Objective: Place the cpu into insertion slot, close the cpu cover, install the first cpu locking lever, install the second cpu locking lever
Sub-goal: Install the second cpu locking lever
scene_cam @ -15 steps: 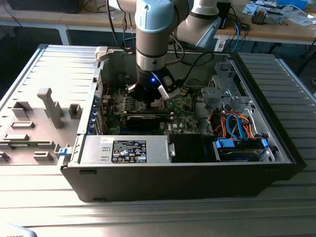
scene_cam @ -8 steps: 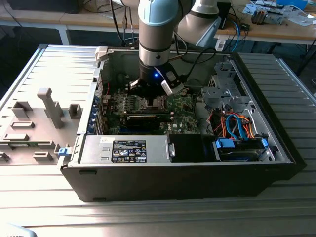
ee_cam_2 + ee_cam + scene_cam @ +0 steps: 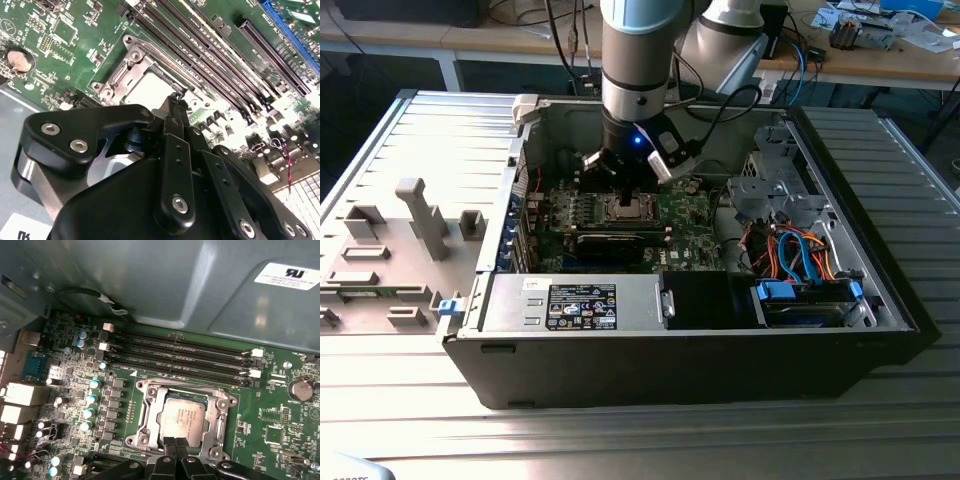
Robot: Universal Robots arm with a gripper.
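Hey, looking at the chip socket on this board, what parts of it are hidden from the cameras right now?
- In the first wrist view, the near edge of the cpu and cpu cover sits behind the gripper fingertips.
- In the second wrist view, the black gripper body hides only the near part of the socket.
- In the exterior view, the arm stands over the socket; lever positions are too small to judge.

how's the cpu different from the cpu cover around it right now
The cpu is a solid, flat, dull grey square; the cpu cover is a shinier metal frame with an open centre window. The cpu sits inside that window, so it is smaller than the cpu cover. Both lie flat on the green motherboard, just ahead of the gripper.
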